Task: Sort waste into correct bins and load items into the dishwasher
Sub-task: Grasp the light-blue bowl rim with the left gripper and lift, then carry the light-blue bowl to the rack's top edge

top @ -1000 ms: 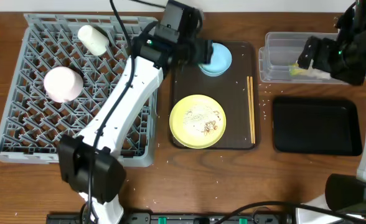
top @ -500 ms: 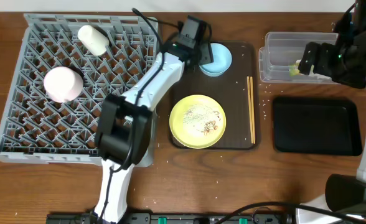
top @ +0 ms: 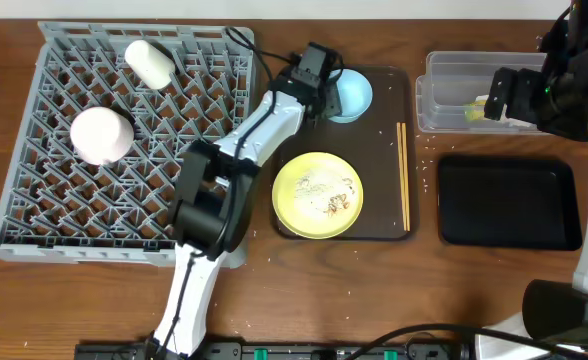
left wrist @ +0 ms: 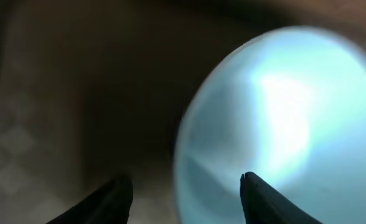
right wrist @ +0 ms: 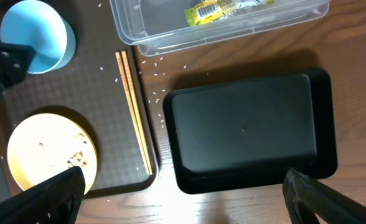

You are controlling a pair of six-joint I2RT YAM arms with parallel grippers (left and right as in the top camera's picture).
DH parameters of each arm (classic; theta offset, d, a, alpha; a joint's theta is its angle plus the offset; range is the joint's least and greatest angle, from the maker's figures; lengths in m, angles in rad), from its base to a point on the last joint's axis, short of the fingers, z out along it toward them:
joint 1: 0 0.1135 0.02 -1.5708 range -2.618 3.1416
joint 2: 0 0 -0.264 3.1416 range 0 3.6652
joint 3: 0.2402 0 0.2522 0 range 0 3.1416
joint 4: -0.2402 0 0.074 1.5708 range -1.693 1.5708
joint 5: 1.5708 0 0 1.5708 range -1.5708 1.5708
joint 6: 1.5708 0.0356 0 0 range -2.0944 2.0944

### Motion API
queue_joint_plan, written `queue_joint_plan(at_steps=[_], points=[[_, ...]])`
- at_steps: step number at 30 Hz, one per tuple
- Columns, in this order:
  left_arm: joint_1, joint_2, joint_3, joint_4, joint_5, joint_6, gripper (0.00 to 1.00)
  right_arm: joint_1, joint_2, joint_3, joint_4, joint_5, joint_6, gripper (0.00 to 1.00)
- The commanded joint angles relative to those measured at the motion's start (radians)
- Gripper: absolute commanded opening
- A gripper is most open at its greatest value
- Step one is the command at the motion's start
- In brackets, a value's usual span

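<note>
Your left gripper [left wrist: 184, 193] has lowered onto the light blue bowl [top: 354, 92], jaws narrowing astride its rim, and that arm's elbow has swung down.

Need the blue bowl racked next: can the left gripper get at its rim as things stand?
Likely yes: the left gripper is open astride the rim of the light blue bowl, with nothing else between its jaws.

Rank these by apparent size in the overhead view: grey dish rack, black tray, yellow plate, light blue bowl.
Largest to smallest:
1. grey dish rack
2. black tray
3. yellow plate
4. light blue bowl
The gaps are plain; no two look alike.
</note>
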Motion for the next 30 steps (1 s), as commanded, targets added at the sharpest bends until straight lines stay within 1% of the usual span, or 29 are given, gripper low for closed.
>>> queue_joint_plan(at_steps=[1,3,5,10,12,17,22,26,28,30], points=[[-0.001,0.032,0.007,0.0,-0.016,-0.009,0.57,-0.001,-0.025,0.001,0.002,0.017,-0.015,0.99],[-0.001,0.036,0.007,-0.003,-0.015,-0.009,0.53,-0.001,-0.025,0.001,0.002,0.017,-0.015,0.99],[0.0,0.035,0.007,-0.007,-0.015,-0.009,0.42,-0.001,-0.025,0.001,0.002,0.017,-0.015,0.99],[0.0,0.028,0.008,-0.007,-0.015,-0.008,0.08,-0.001,-0.025,0.001,0.002,0.017,-0.015,0.99],[0.0,0.018,0.008,-0.007,-0.012,0.008,0.08,-0.001,-0.025,0.001,0.0,0.017,-0.015,0.99],[0.003,-0.047,0.008,-0.006,-0.016,0.127,0.07,-0.001,-0.025,0.001,-0.006,0.017,-0.015,0.99],[0.037,-0.159,0.008,-0.011,-0.02,0.201,0.07,-0.001,-0.025,0.001,-0.006,0.017,-0.015,0.99],[0.084,-0.265,0.008,-0.058,-0.026,0.318,0.08,-0.001,-0.025,0.001,-0.006,0.017,-0.015,0.99],[0.108,-0.319,0.008,-0.109,-0.09,0.375,0.07,-0.001,-0.025,0.001,-0.006,0.017,-0.015,0.99],[0.132,-0.372,0.008,-0.171,-0.203,0.434,0.07,-0.001,-0.025,0.001,-0.006,0.017,-0.015,0.99]])
